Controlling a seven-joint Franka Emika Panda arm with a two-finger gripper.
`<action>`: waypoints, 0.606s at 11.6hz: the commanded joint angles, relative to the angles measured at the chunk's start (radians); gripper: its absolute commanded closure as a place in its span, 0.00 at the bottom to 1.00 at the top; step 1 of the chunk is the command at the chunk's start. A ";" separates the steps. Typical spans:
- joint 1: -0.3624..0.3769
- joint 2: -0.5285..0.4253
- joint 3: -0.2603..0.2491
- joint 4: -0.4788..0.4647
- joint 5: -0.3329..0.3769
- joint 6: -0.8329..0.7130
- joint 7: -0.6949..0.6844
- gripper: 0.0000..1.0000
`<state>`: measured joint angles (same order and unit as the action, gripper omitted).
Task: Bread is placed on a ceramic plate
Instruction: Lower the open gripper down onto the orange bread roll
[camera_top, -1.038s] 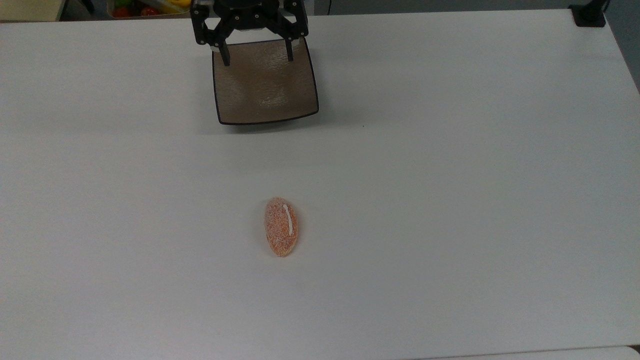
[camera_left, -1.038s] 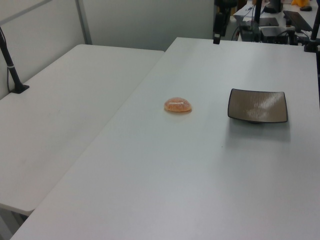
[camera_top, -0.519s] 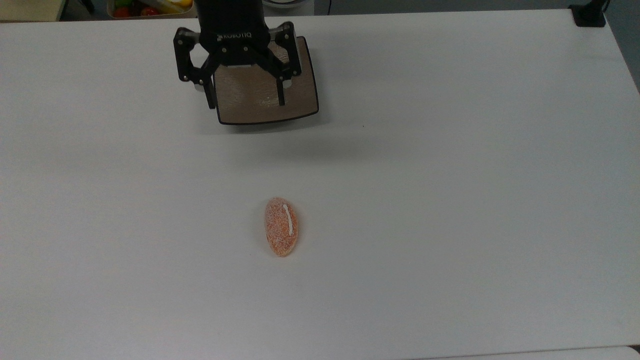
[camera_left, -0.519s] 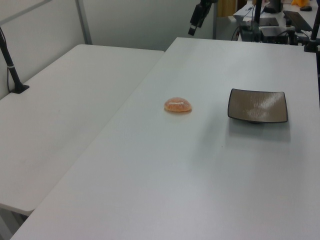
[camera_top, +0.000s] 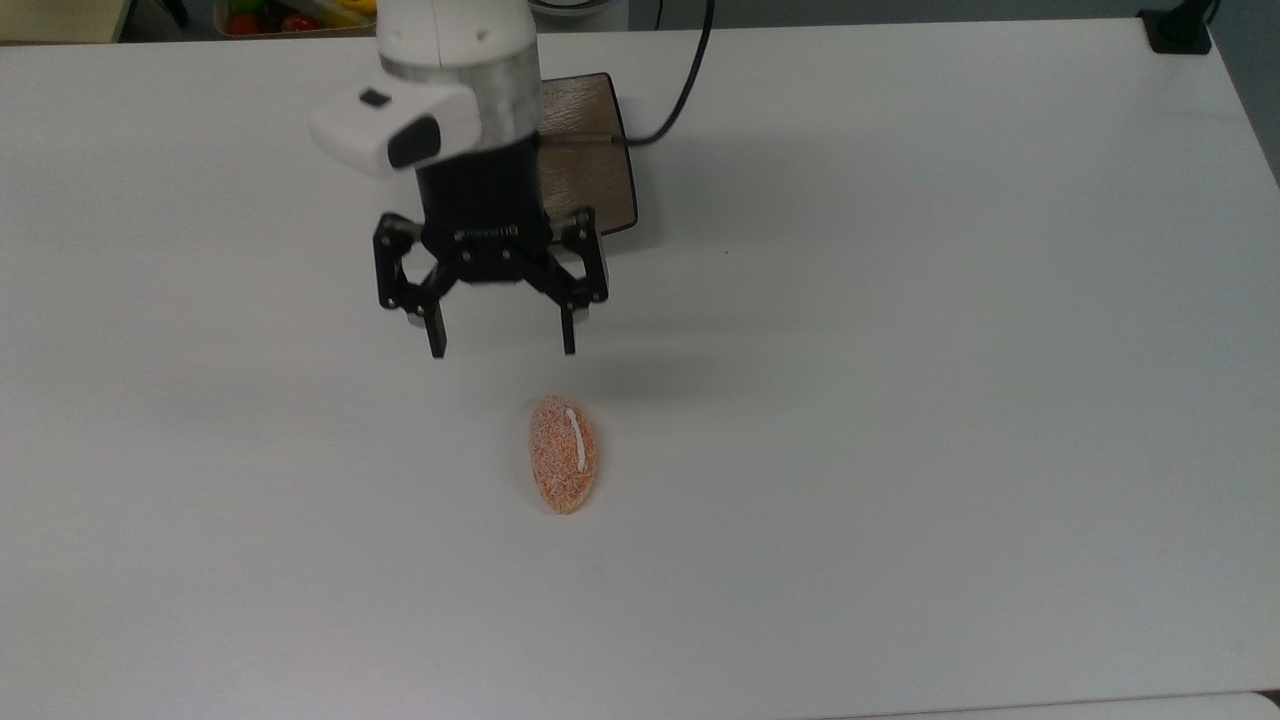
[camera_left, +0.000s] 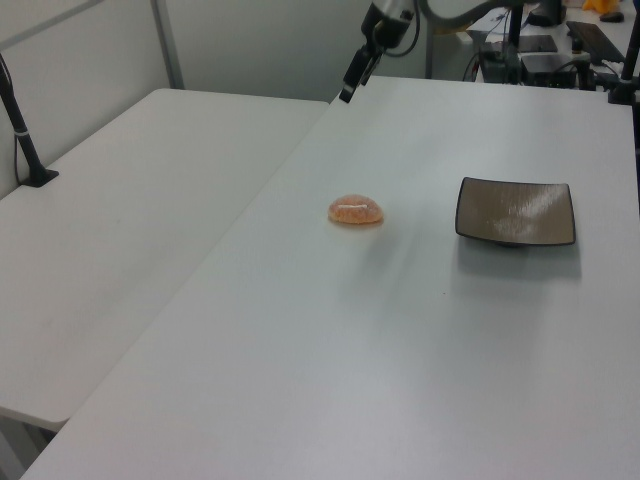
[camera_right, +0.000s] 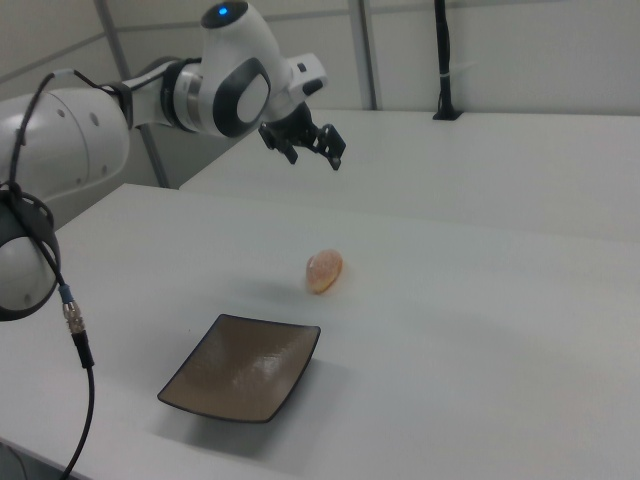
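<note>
We found the bread (camera_top: 562, 453) lying alone on the white desk (camera_top: 900, 400), its long axis running up and down in the top view, with the white slit along its top toward the top view's right. In the left view it (camera_left: 356, 210) sat to the left of the plate (camera_left: 516, 211), well apart from it; in the right view it (camera_right: 324, 271) lay beyond the plate (camera_right: 242, 368). Nothing touched the bread. The plate was empty, and in the top view we saw just its right-hand part (camera_top: 590, 160) behind the arm (camera_top: 455, 60). The gripper (camera_top: 502, 348) hung above the desk between plate and bread, nearer the bread and a little toward the top view's left of it. Its two black fingers (camera_top: 436, 335) stood wide apart and held nothing. In the right view the gripper (camera_right: 318, 150) was high above the desk, well clear of the bread; in the left view we could make out the gripper (camera_left: 350, 83) near the upper edge. A black cable (camera_top: 680, 95) ran from the arm across the plate's far side. A second desk (camera_left: 120, 220) stood beside the first.
</note>
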<state>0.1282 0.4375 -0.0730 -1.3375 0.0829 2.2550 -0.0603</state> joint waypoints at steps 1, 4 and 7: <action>0.028 0.075 -0.002 0.011 -0.002 0.073 0.023 0.00; 0.045 0.122 -0.002 -0.002 -0.011 0.106 0.027 0.00; 0.056 0.164 -0.002 -0.003 -0.014 0.109 0.027 0.00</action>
<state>0.1732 0.5774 -0.0717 -1.3389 0.0829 2.3390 -0.0552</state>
